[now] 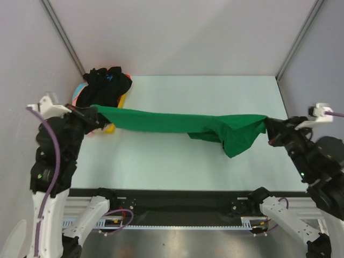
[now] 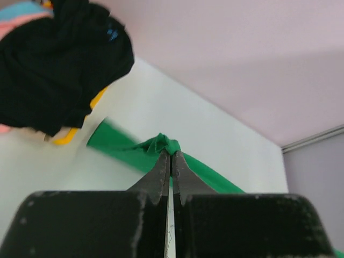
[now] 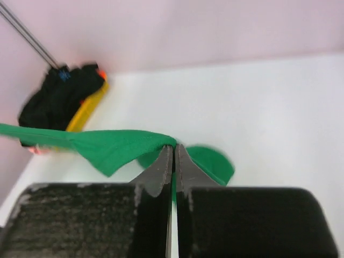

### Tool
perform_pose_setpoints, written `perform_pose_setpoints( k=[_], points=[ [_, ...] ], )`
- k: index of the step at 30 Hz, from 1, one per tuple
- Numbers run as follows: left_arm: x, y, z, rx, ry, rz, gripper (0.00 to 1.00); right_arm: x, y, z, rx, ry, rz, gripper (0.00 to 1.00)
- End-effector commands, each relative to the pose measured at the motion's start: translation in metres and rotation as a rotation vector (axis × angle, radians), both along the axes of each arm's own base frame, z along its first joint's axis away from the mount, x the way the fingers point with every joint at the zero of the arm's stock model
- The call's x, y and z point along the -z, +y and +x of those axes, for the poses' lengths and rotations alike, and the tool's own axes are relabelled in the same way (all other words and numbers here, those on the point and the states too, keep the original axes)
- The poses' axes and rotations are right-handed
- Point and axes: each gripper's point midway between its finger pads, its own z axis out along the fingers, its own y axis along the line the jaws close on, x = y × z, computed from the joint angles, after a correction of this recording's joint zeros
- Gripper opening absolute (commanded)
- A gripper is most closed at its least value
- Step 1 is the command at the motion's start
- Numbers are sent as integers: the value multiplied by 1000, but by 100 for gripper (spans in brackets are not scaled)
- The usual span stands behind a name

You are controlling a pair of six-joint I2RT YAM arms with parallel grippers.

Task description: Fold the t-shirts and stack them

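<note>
A bright green t-shirt (image 1: 177, 123) hangs stretched across the table between my two grippers, sagging in folds toward the right. My left gripper (image 1: 94, 111) is shut on its left end, seen bunched at the fingertips in the left wrist view (image 2: 171, 155). My right gripper (image 1: 267, 122) is shut on its right end, seen in the right wrist view (image 3: 173, 147). A black t-shirt with a small blue mark (image 1: 107, 85) lies on a pile of orange, yellow, pink and light blue shirts (image 1: 80, 97) at the back left corner.
The pale table (image 1: 215, 161) is walled at the back and both sides. The pile of shirts sits just behind my left gripper. A black rail (image 1: 177, 207) runs along the table's near edge.
</note>
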Motion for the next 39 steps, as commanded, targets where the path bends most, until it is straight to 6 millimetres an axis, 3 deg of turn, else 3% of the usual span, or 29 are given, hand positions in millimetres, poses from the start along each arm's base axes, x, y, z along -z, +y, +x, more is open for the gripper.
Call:
perform_pose_setpoints(
  k=[1,5,7,9,11,13,14,16,17,19,20,23,24,25,26,27,28,30,31,32,33,34,35,36,37,39],
  points=[
    [-63,8,-38,23,-163,64,0,-71,-27,-29,32,-252,-6,0],
    [-131,6,-76,76,-384,84,0,-130,-44,-56,45,-432,21,0],
    [-148,4,-80,92,-431,91,0,-158,-54,-69,62,-504,21,0],
    [-168,4,-88,98,-479,96,0,-172,-51,-62,66,-514,2,0],
    [-175,-2,-80,120,-477,98,0,-196,-53,-67,65,-569,-25,0],
    [-187,-3,-80,125,-497,91,0,-204,-54,-49,121,-551,-53,0],
    [-185,-6,-66,128,-467,90,0,-216,-59,-49,149,-576,-65,0],
    [-187,-7,-55,123,-441,84,1,-214,-54,-19,199,-529,-111,0],
    [-180,-11,-37,128,-399,78,0,-213,-47,-7,197,-512,-129,0],
    [-167,-16,-18,136,-347,75,0,-194,-32,36,240,-422,-227,0],
    [-154,-21,3,144,-293,73,0,-187,-27,51,255,-393,-263,0],
    [-110,-27,47,132,-161,74,0,-136,-10,121,304,-231,-393,0],
    [-75,-27,78,103,-63,92,0,-118,-20,147,324,-175,-411,0],
    [-56,-27,94,93,-11,99,0,-80,-16,187,310,-76,-398,0],
    [-34,-26,110,79,49,102,0,-58,-18,212,302,-30,-391,0],
    [13,-33,142,89,173,112,1,-34,-30,236,306,23,-378,0],
    [35,-37,156,104,221,106,0,18,-26,276,290,129,-386,0],
    [79,-39,186,94,320,92,0,52,-20,316,268,175,-388,0],
    [127,-41,210,90,433,101,0,75,-17,337,260,221,-400,0],
    [144,-40,222,71,476,97,0,101,-8,369,251,275,-405,0],
    [149,-43,233,68,501,90,1,123,-3,388,232,319,-408,2],
    [197,-46,250,68,616,98,6,139,-1,400,232,359,-417,17],
    [207,-49,258,68,651,95,19,156,1,420,241,417,-425,46],
    [202,-53,267,82,672,92,46,163,2,424,248,445,-415,62],
    [220,-56,274,88,719,122,63,165,2,417,254,484,-424,75],
    [205,-60,279,85,699,157,84,161,-3,414,316,491,-413,77]
  ],
)
